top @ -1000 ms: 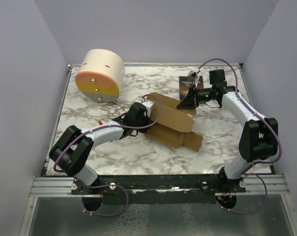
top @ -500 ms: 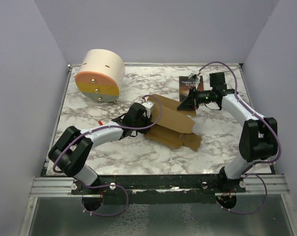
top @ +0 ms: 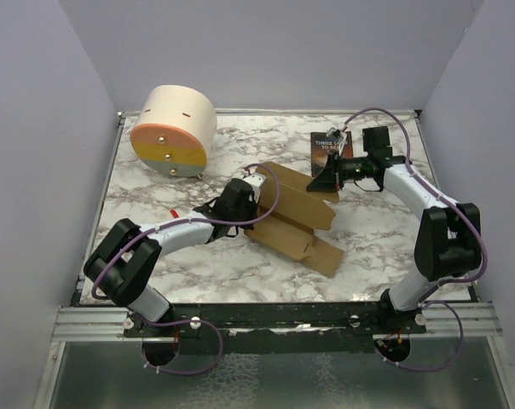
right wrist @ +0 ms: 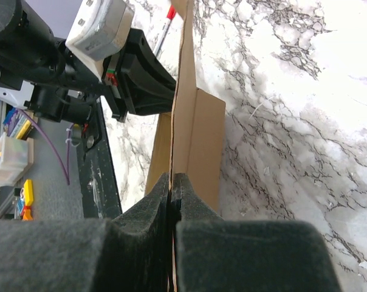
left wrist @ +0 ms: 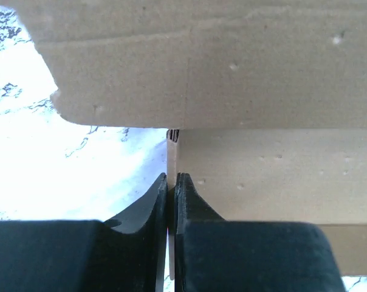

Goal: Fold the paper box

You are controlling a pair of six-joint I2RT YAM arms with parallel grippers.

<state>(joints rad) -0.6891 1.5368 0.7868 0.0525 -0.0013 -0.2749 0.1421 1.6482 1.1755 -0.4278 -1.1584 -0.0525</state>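
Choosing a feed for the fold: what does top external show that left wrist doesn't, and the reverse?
Only top external: the cream cylinder, the dark book, and the paper box as a whole, with the right jaws at its far edge. Only left wrist: the left jaws shut on a thin cardboard edge, close up. Both: brown cardboard on the marble table.

Book cover point(top: 328, 145) — "THREE", "TO SE"
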